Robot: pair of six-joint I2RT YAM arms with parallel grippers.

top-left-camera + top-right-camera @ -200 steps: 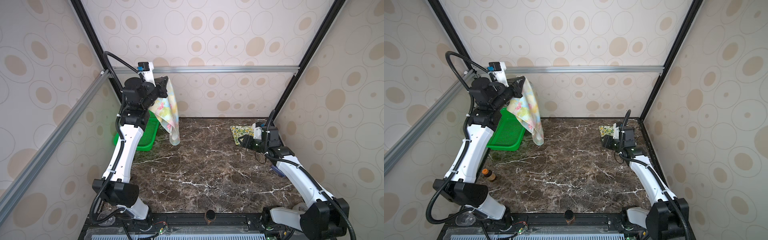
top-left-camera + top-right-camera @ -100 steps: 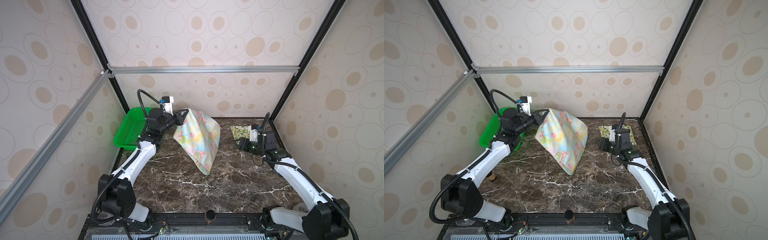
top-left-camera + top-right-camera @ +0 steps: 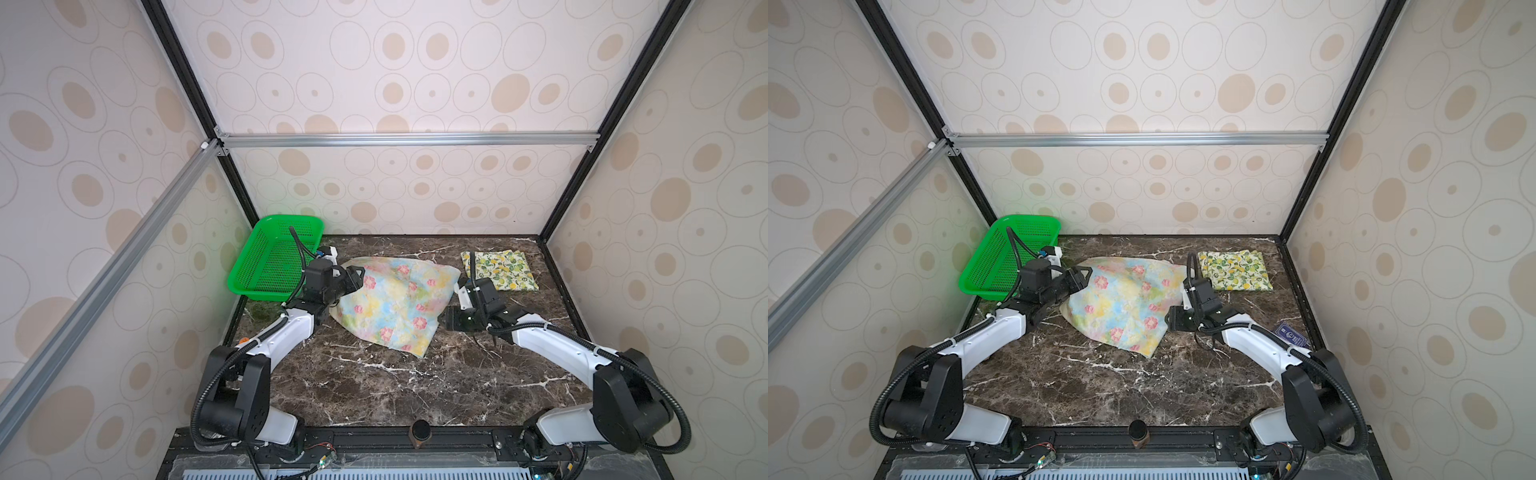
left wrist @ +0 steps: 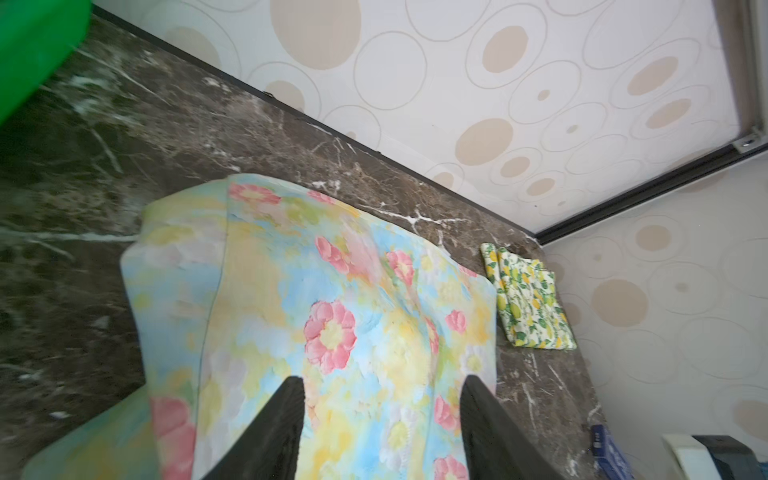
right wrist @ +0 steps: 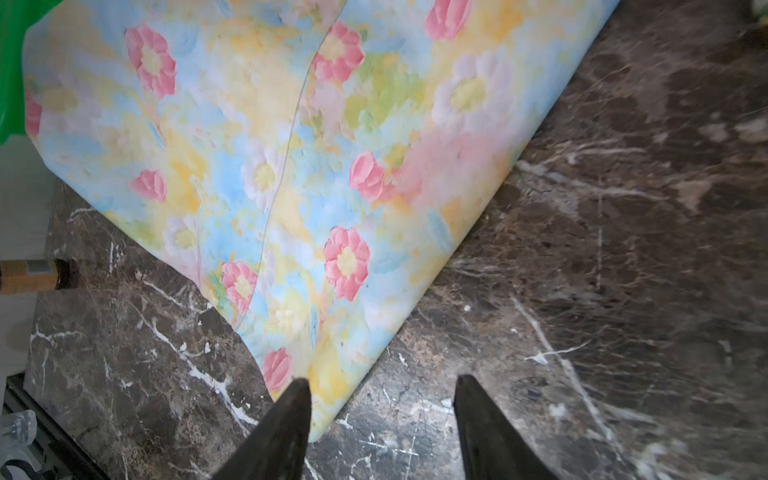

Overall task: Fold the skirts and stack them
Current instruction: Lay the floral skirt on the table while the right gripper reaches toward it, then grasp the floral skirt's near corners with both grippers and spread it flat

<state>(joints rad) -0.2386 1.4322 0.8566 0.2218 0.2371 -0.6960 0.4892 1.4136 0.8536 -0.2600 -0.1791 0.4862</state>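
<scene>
The pastel blue-yellow skirt with pink flowers (image 3: 395, 303) (image 3: 1125, 303) lies spread and rumpled on the middle of the marble table. My left gripper (image 3: 356, 277) (image 3: 1081, 276) hovers at its back left edge. In the left wrist view the left gripper (image 4: 380, 386) is open, with the cloth (image 4: 332, 311) lying loose beneath it. My right gripper (image 3: 451, 322) (image 5: 380, 386) stands open beside the skirt's right edge (image 5: 291, 166), over bare marble. The cream lemon-print skirt (image 3: 500, 270) (image 3: 1235, 270) (image 4: 532, 303) lies folded at the back right.
A green mesh basket (image 3: 274, 257) (image 3: 1005, 257) leans in the back left corner. A small brown bottle (image 3: 419, 432) stands at the front edge. A dark blue card (image 3: 1291, 334) lies near the right wall. Patterned walls close in three sides.
My left arm swung the flowered skirt down from above the basket onto the table's middle and its jaws opened, letting it go. My right gripper moved left and back toward the skirt's right edge.
</scene>
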